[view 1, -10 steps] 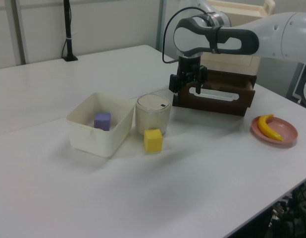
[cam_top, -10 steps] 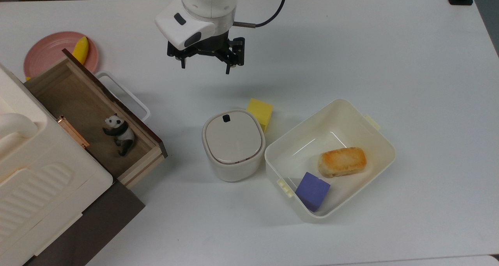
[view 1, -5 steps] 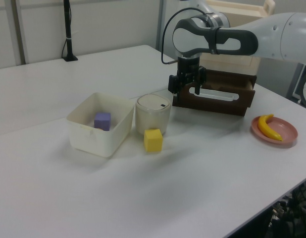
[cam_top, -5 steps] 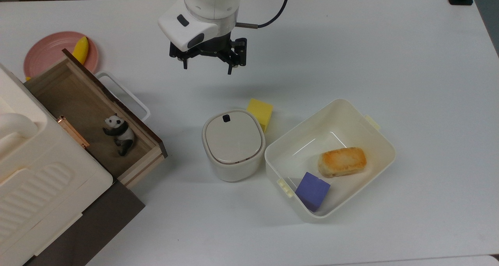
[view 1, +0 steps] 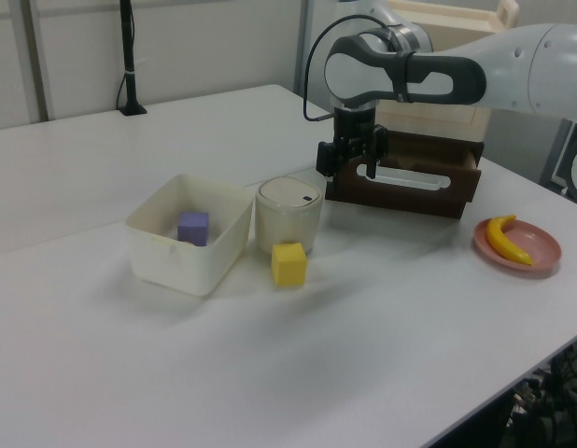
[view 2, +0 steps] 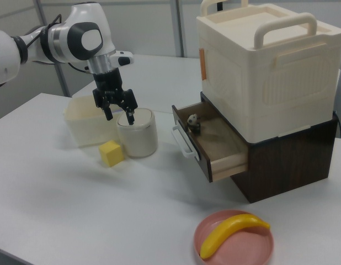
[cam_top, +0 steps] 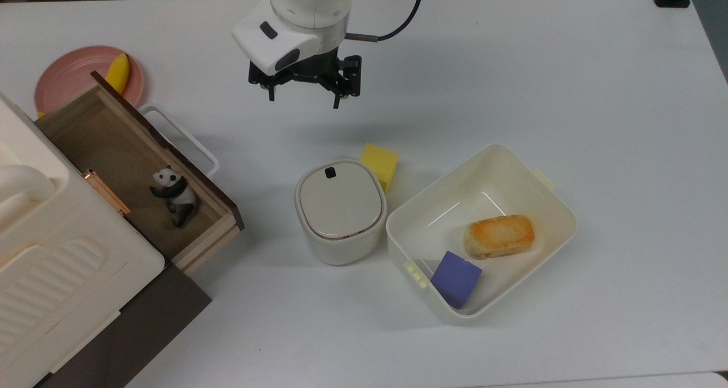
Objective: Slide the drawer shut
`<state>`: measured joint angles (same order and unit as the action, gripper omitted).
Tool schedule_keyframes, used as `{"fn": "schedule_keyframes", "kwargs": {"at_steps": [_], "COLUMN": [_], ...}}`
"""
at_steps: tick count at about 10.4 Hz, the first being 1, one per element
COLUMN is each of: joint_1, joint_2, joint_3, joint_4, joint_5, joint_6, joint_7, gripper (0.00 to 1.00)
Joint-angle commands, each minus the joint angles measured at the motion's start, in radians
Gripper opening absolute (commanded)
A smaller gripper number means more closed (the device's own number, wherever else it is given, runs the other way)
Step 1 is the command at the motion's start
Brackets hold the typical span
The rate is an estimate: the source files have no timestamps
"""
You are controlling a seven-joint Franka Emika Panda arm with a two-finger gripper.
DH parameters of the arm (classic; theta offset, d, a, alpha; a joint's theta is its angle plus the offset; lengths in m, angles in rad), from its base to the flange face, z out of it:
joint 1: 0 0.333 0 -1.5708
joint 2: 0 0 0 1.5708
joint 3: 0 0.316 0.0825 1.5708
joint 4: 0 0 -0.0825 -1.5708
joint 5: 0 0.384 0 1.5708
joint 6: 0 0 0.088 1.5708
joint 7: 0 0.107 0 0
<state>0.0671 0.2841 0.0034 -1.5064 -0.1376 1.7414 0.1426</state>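
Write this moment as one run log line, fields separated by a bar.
hand: open, empty, above table | drawer: open, panda inside | handle: untouched | step: approach

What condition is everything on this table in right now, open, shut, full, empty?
drawer: pulled open, toy panda inside
gripper: open, empty, above the table
lidded pot: lid on
open bin: holds bread and purple block
pink plate: holds banana
yellow block: on the table

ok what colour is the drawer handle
White, a loop handle on the drawer front; clearest in the top view.
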Motion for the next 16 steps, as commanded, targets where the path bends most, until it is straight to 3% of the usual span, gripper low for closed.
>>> {"fn": "schedule_keyframes", "kwargs": {"at_steps": [1, 9, 14, 16], "joint_1": [0.023, 0.04, 0.025, -0.025], "joint_2": [-0.01, 0.001, 0.001, -0.003], "joint_3": [-0.005, -0.005, -0.016, -0.017], "joint_4": [-0.009, -0.024, -0.014, -0.014], "joint_5": [0.026, 0.023, 0.027, 0.044], "joint_6": [-0.011, 0.052, 0.055, 0.072], "joint_7": [-0.018, -0.023, -0.074, -0.061], "gripper": [1.0, 1.0, 0.8, 0.59]}}
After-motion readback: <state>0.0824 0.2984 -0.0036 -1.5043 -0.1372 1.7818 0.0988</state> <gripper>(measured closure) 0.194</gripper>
